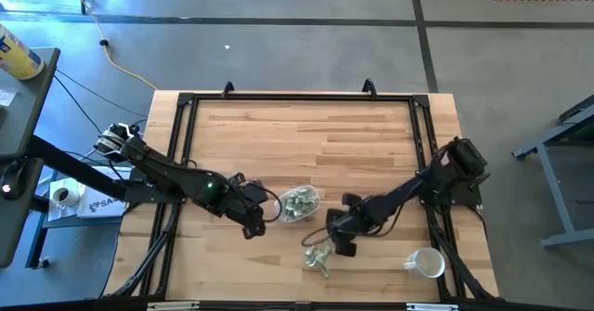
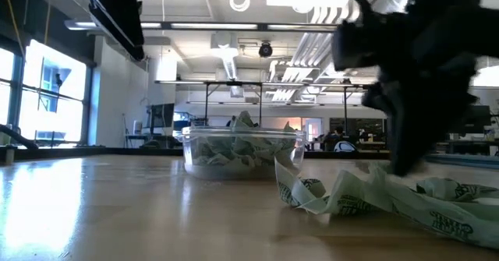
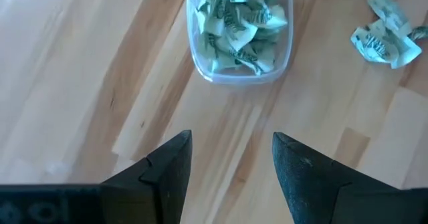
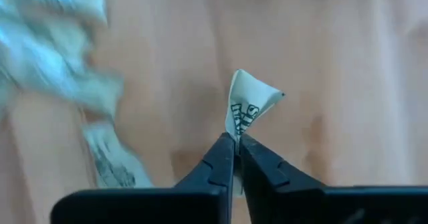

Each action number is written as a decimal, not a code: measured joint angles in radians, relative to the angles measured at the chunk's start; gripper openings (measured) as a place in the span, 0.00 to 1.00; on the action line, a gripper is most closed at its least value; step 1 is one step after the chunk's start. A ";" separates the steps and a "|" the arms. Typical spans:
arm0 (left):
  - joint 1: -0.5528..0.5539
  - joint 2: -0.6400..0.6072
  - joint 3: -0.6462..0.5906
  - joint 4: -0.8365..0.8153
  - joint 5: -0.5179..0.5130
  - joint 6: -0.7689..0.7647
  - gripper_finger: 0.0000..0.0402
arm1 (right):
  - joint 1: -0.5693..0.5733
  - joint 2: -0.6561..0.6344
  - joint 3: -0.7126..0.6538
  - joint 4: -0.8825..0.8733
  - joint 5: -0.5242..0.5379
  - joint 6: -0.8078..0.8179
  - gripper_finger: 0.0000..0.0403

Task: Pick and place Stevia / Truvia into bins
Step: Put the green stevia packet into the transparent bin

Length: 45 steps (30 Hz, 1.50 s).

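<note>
Right hand (image 4: 235, 158) is pinching one packet (image 4: 249, 107) near the counter's front edge, for carrying to the bin (image 1: 299, 202); left hand (image 3: 231, 174) is waiting spread beside it.

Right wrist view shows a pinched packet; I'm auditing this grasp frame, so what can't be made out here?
- Print on the held packet: cut short in the right wrist view by the right gripper, shut on it.
- Loose packets beside it: blurred there.
- Packet count in the clear tub: crumpled, overlapping in the left wrist view.
- The grip in the high view: too small under the right gripper.
- Left gripper: open, empty.
</note>
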 joint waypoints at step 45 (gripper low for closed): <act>0.023 0.498 0.090 0.708 0.201 0.052 0.59 | 0.194 -0.167 0.207 -0.577 0.416 0.319 0.67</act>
